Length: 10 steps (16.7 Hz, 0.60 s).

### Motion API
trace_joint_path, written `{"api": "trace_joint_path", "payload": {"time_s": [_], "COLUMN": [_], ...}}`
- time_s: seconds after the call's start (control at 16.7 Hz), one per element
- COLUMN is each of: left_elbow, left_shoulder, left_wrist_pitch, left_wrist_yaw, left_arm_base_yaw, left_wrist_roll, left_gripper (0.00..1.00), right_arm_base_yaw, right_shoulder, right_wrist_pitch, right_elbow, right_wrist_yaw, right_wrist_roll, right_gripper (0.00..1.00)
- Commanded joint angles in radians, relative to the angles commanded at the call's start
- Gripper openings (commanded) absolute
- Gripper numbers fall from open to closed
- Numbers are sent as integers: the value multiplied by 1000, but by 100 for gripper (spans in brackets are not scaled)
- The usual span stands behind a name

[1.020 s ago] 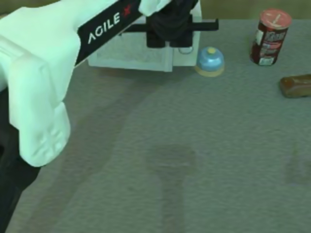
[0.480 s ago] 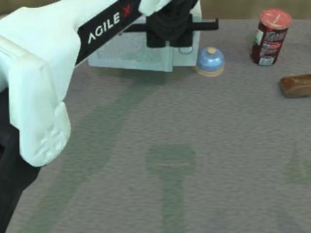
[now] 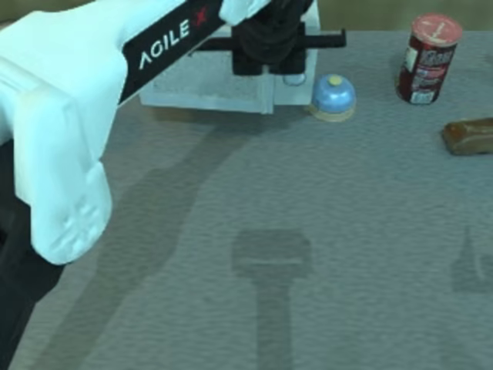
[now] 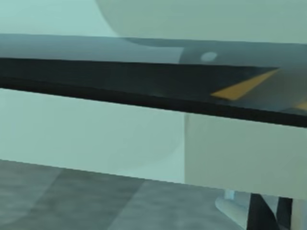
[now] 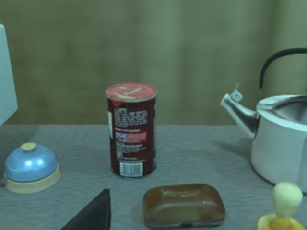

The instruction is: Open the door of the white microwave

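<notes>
No change is noted against the earlier frames: left gripper (image 3: pixel 266 46) held at the white microwave (image 3: pixel 223 85) door (image 3: pixel 204 91), far edge, finger state indeterminable, door apparently unopened.

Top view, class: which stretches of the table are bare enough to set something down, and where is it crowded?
The near half of the table, below the bell and right of the left arm, is bare. A smaller patch lies between bell and red can. The far edge is crowded: white microwave, left gripper, brown bar.
</notes>
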<state>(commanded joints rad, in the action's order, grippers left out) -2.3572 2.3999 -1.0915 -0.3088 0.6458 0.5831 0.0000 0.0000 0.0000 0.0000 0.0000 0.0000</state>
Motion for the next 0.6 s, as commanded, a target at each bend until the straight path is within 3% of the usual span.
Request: {"api": "trace_joint_path", "payload": {"time_s": [0.6], "left_elbow": [78], "left_shoulder": [-46], "left_wrist_pitch": [45], "left_wrist_yaw": [13], "left_arm_base_yaw": [1], "left_wrist_roll": [-30], "left_gripper": [0], "right_arm_base_yaw": [0], "right_shoulder": [0], "right_wrist_pitch": [0], "right_elbow": [0], "right_wrist_yaw": [0], "right_wrist_roll": [0], "right_gripper": [100]}}
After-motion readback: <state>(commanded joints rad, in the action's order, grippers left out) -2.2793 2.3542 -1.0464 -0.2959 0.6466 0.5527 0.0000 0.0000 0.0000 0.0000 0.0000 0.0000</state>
